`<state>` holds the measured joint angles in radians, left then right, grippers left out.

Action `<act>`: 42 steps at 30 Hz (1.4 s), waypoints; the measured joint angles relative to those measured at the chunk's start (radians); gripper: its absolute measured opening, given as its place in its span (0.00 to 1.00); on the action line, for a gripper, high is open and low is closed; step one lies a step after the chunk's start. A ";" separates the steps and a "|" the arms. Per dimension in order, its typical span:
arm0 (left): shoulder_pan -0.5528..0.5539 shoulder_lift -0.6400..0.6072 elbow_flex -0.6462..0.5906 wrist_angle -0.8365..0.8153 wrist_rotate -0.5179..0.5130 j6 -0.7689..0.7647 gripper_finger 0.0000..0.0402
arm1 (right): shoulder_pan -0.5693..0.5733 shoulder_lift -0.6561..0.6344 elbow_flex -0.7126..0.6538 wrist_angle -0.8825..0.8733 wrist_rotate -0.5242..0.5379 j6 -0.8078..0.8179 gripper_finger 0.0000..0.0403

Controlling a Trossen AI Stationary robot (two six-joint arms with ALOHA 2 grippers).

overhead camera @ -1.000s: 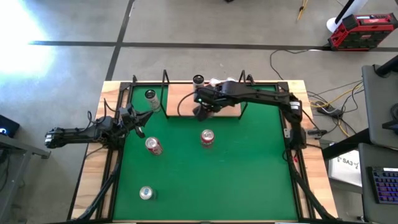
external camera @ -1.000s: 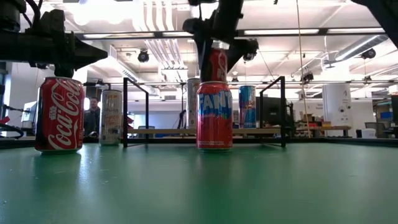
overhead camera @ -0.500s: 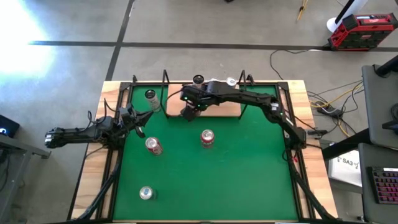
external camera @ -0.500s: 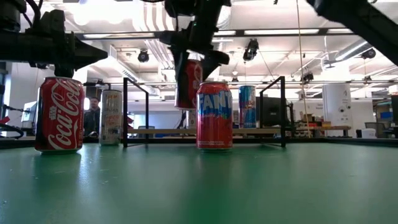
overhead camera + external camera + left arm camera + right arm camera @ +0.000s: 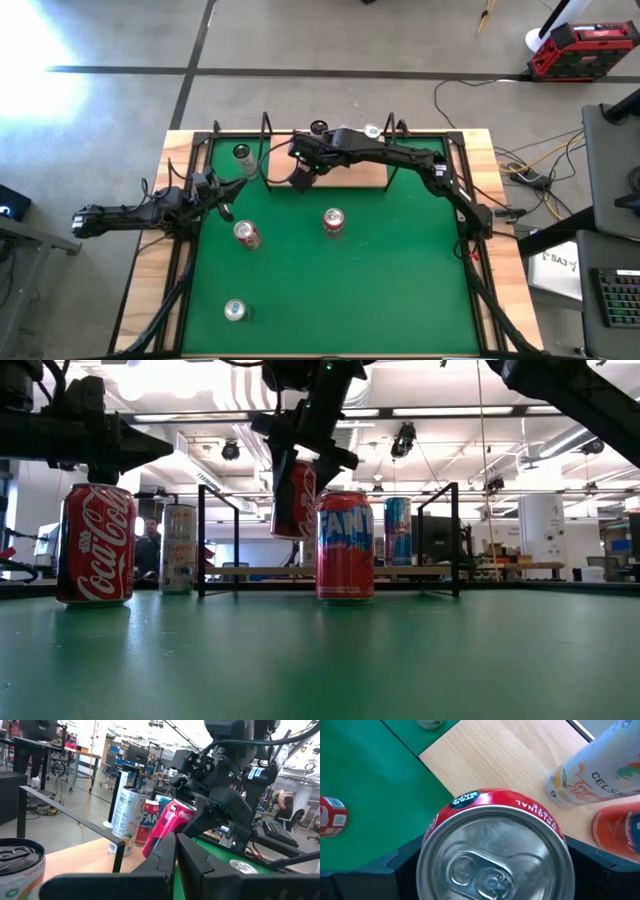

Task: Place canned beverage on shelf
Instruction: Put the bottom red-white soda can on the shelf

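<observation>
- So, right gripper (image 5: 300, 172) up over the left end of the shelf (image 5: 350, 178), jaws spread wide and pinching a red can (image 5: 294, 500) by its sides.
- Definitely not upright, that red can: clearly tilted in the low view and hanging above board level, with its bottom end touching nothing.
- Same story from the left wrist view: red can leaning, dark fingers (image 5: 197, 822) clamped on its upper part.
- From the right wrist view, mostly just the can's silver top and pull tab, with the shelf's light wood right underneath and the green mat off to one side.
- Already parked on the wood: a white Celsius can (image 5: 592, 770) with an orange-red can (image 5: 620, 832) just beside it.
- Left gripper (image 5: 218, 192) waiting at the left edge of the green mat (image 5: 400, 280), jaws pressed together on nothing.
- Out on the mat, all standing upright and well apart from each other:
- Fanta can (image 5: 334, 221) near the middle, just off the shelf's front edge.
- Coca-Cola can (image 5: 246, 234) further toward the left edge, near the left gripper.
- Another can (image 5: 235, 311) down by the corner nearest the left arm's base.
- Pale can (image 5: 243, 153) tucked in the far left corner, beside the shelf's black uprights.
</observation>
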<state>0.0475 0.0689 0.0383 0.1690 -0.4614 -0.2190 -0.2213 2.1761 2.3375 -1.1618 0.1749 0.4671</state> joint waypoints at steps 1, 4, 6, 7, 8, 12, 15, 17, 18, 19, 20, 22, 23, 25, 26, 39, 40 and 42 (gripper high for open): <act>0.000 0.001 0.000 0.001 0.000 0.000 0.00 | -0.001 0.000 0.000 -0.001 0.000 -0.010 0.82; 0.000 0.002 0.000 0.000 0.000 0.000 0.00 | -0.007 0.000 -0.001 -0.007 0.000 -0.015 0.82; 0.000 0.002 0.000 0.001 0.000 0.000 0.00 | -0.013 0.000 -0.002 -0.007 0.000 -0.015 0.82; 0.000 0.002 0.000 0.001 0.000 0.000 0.00 | -0.016 0.000 -0.005 -0.006 0.000 -0.015 0.82; 0.000 0.002 0.000 0.001 0.000 0.000 0.00 | -0.020 0.000 -0.010 -0.006 0.000 -0.015 0.82; 0.000 0.002 0.000 0.001 0.000 0.000 0.00 | -0.033 0.001 -0.040 -0.001 0.000 -0.014 0.82; 0.000 0.002 0.000 0.001 0.000 0.000 0.00 | -0.041 0.002 -0.053 0.005 -0.008 -0.008 0.82; 0.000 0.002 0.000 0.001 0.000 0.000 0.00 | -0.048 0.002 -0.060 0.020 -0.024 -0.007 0.82; 0.000 0.002 0.000 0.001 0.000 0.000 0.00 | -0.051 0.002 -0.063 0.028 -0.027 -0.006 0.82; 0.000 0.002 0.000 0.001 0.000 0.000 0.00 | -0.054 0.002 -0.068 0.033 -0.027 -0.006 0.82; 0.000 0.002 0.000 0.001 0.000 0.000 0.00 | -0.055 0.002 -0.077 0.042 -0.027 -0.006 0.82; 0.000 0.002 0.000 0.001 0.000 0.000 0.00 | -0.058 0.002 -0.096 0.065 -0.032 -0.005 0.82; 0.000 0.002 0.000 0.001 0.000 0.000 0.00 | -0.061 0.002 -0.103 0.076 -0.039 -0.004 0.82; 0.000 0.002 0.000 0.001 0.000 0.000 0.00 | -0.066 0.002 -0.116 0.095 -0.053 -0.003 0.82; 0.000 0.002 0.000 0.001 0.000 0.000 0.00 | -0.068 0.002 -0.123 0.104 -0.055 -0.003 0.82; 0.000 0.002 0.000 0.001 0.000 0.000 0.00 | -0.070 0.002 -0.133 0.124 -0.055 -0.004 0.82; 0.000 0.002 0.000 0.001 0.000 0.000 0.00 | -0.069 0.002 -0.133 0.125 -0.055 -0.004 0.82; 0.000 0.002 0.000 0.001 0.000 0.000 0.00 | -0.070 0.002 -0.133 0.126 -0.055 -0.005 0.82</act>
<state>0.0478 0.0708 0.0382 0.1703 -0.4613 -0.2188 -0.2909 2.1780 2.2044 -1.0358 0.1200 0.4622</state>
